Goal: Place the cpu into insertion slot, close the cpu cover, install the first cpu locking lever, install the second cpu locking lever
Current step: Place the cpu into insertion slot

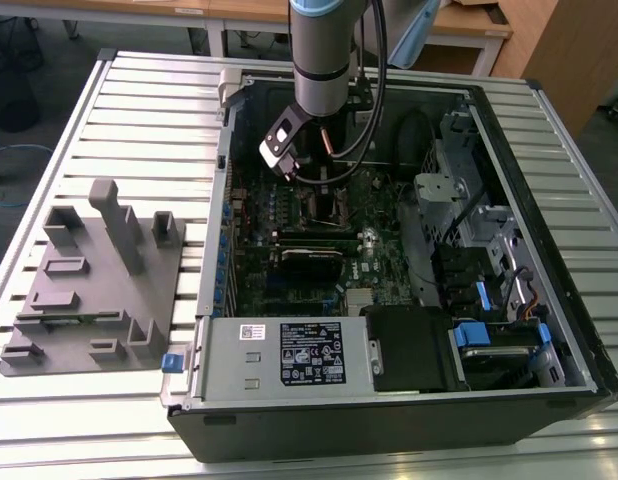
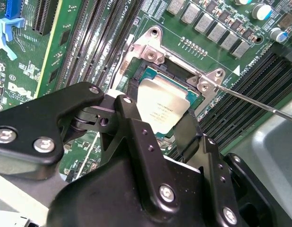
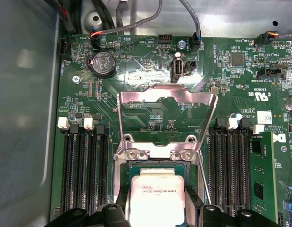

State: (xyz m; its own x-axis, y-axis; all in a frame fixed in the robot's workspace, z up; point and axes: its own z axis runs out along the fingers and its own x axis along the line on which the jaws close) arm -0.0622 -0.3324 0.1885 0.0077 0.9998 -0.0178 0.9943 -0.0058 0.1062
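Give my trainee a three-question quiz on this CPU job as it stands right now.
1. True or false: the dull silver-grey square cpu lies on top of the silvery metal cpu cover with the square window.
2. The cover is: A, shut flat over the cpu; B, standing open, clear of the small square dark insertion slot; C, taken off its hinge.
3. Fill in: the black gripper is nearest the ___.
Key: 1 false; 2 B; 3 cpu.
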